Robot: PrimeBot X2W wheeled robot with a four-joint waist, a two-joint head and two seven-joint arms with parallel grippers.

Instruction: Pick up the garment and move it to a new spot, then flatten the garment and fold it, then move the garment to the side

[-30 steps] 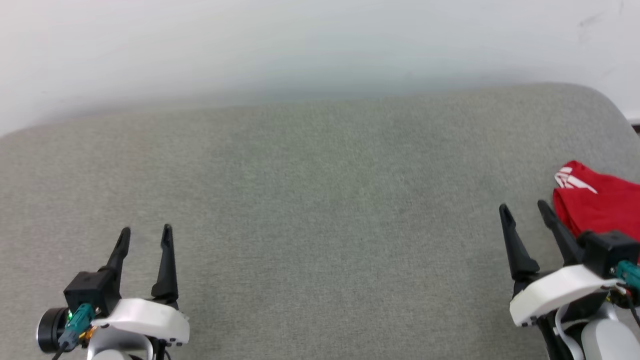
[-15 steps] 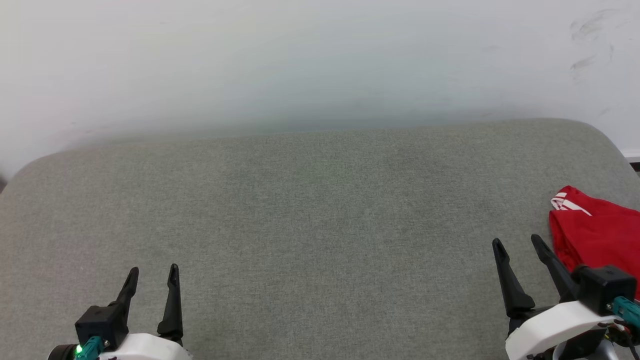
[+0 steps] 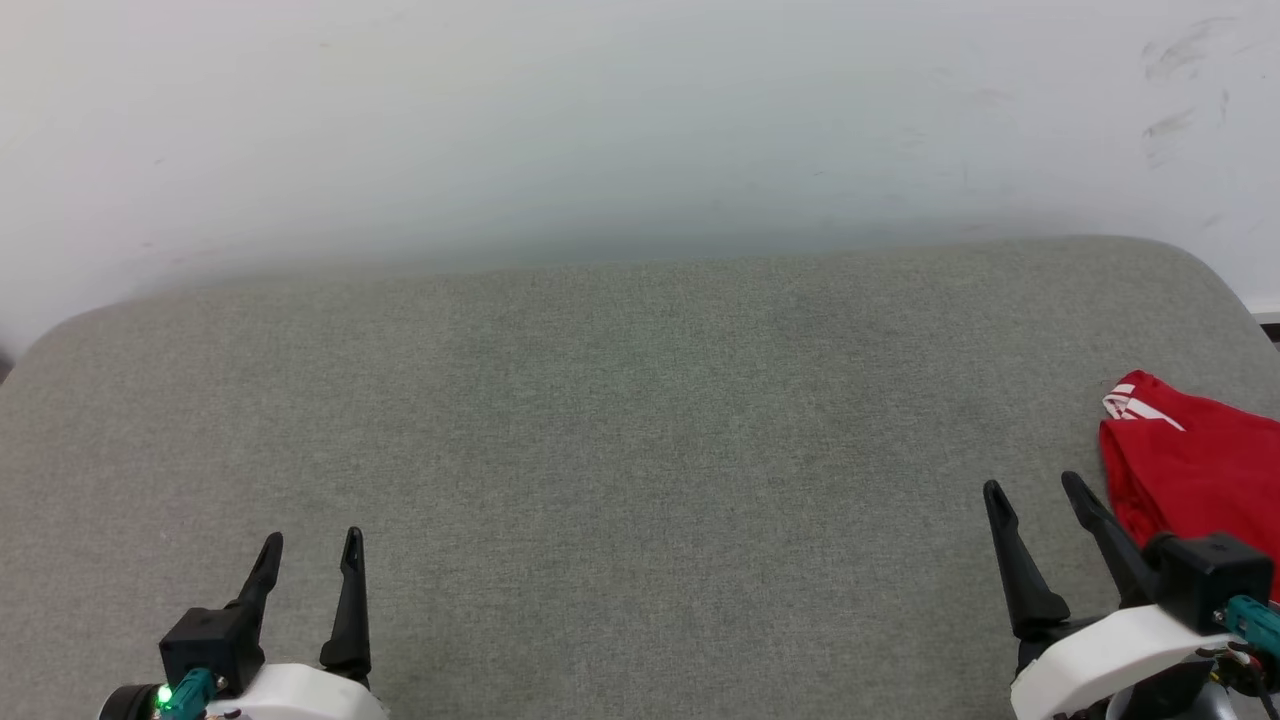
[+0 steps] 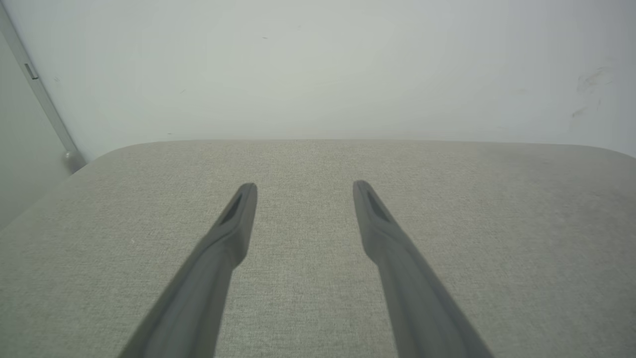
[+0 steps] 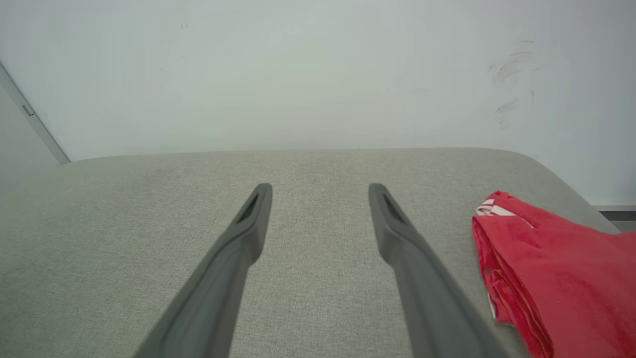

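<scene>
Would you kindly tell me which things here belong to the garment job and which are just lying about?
Job: garment, lying near the right edge; left gripper and right gripper, both open.
Just there: grey fabric surface; scuffed white wall.

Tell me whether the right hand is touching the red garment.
Apart. In the right wrist view, grey cushion shows between the garment and the nearest finger of the open right hand.

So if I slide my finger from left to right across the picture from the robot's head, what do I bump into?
left gripper → right gripper → red shirt
</scene>
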